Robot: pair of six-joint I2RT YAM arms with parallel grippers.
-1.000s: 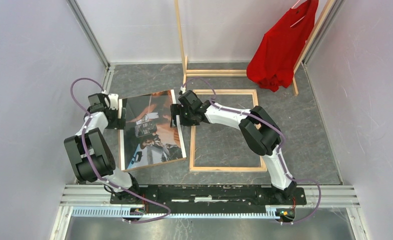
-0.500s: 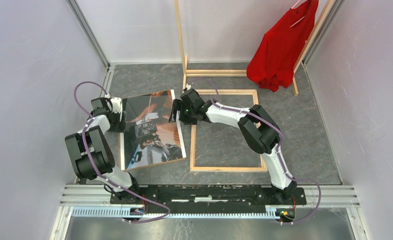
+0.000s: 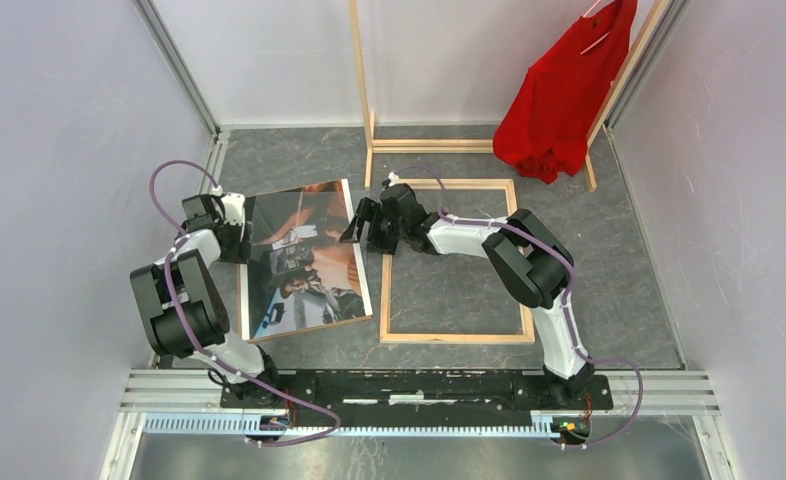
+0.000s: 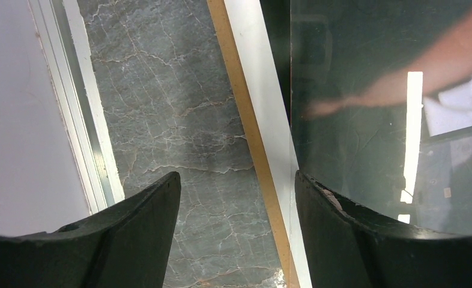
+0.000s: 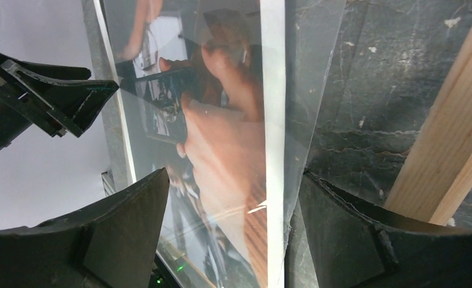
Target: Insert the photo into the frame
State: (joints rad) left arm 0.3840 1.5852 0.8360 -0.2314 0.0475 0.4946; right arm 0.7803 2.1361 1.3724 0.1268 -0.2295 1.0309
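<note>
The photo (image 3: 304, 262) lies face up on the grey floor, slightly askew, left of the frame (image 3: 454, 338), which lies with its light wood side up. My left gripper (image 3: 237, 232) stands open astride the photo's left edge (image 4: 263, 120): one finger (image 4: 354, 240) over the print, the other (image 4: 137, 234) over bare floor. My right gripper (image 3: 361, 226) is open astride the photo's right edge (image 5: 272, 120), with one finger (image 5: 119, 240) over the print and the other (image 5: 366, 240) on the floor strip beside the frame's wooden bar (image 5: 456, 156). Neither gripper holds anything.
A tall wooden clothes rack (image 3: 361, 80) with a red shirt (image 3: 564, 95) stands at the back. Grey walls close in left and right. An aluminium rail (image 4: 80, 108) runs along the left wall, close to my left gripper.
Both grippers' jaws have narrowed a little. The left gripper has shifted slightly toward the photo's edge, and the right wrist has drawn slightly rightward. The photo and frame have not moved.
</note>
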